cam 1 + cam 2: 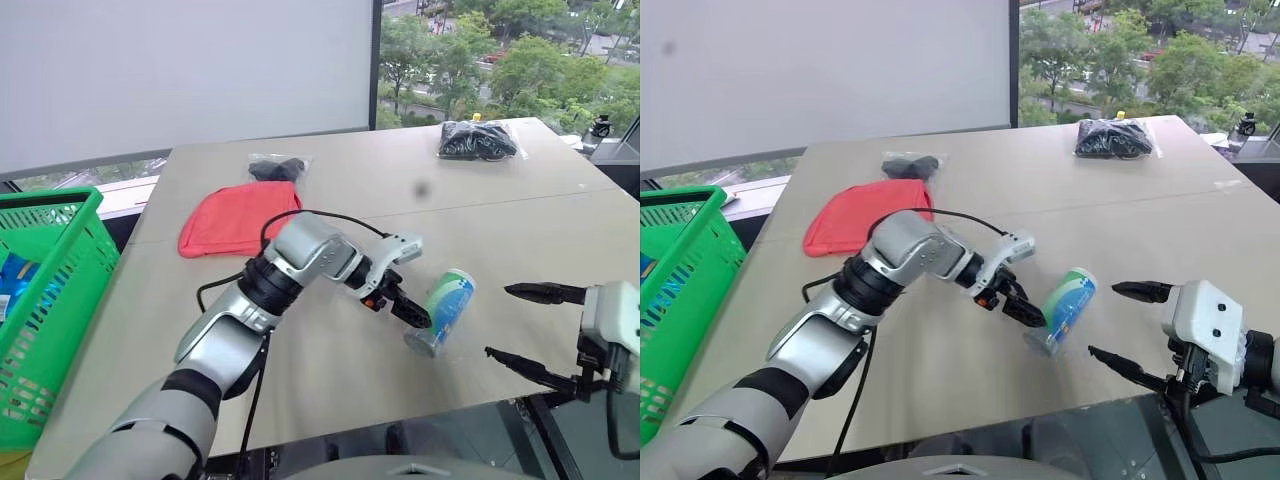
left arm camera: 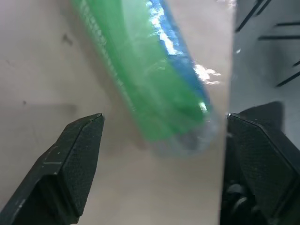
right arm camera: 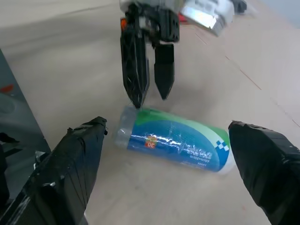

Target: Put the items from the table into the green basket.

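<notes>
Two black fingers of the left gripper (image 1: pixel 409 312) stand spread apart, holding nothing, their tips just beside the clear near end of the green-and-blue can (image 1: pixel 447 309). The can lies on its side on the table (image 1: pixel 500 240), slanting away from that claw. On the can's other side, a little nearer the table's front edge, the right gripper (image 1: pixel 528 330) hangs with its fingers wide open and empty, pointing back toward the can. Behind the left claw, farther up the table, lies the flat red pouch (image 1: pixel 236 217), and a clear bag with black contents (image 1: pixel 278 167) touches its far edge. A second clear bag of black contents (image 1: pixel 478 140) sits well beyond the can, near the far corner. The green basket (image 1: pixel 45 300) stands well off to the left claw's outer side, past the table's edge.
</notes>
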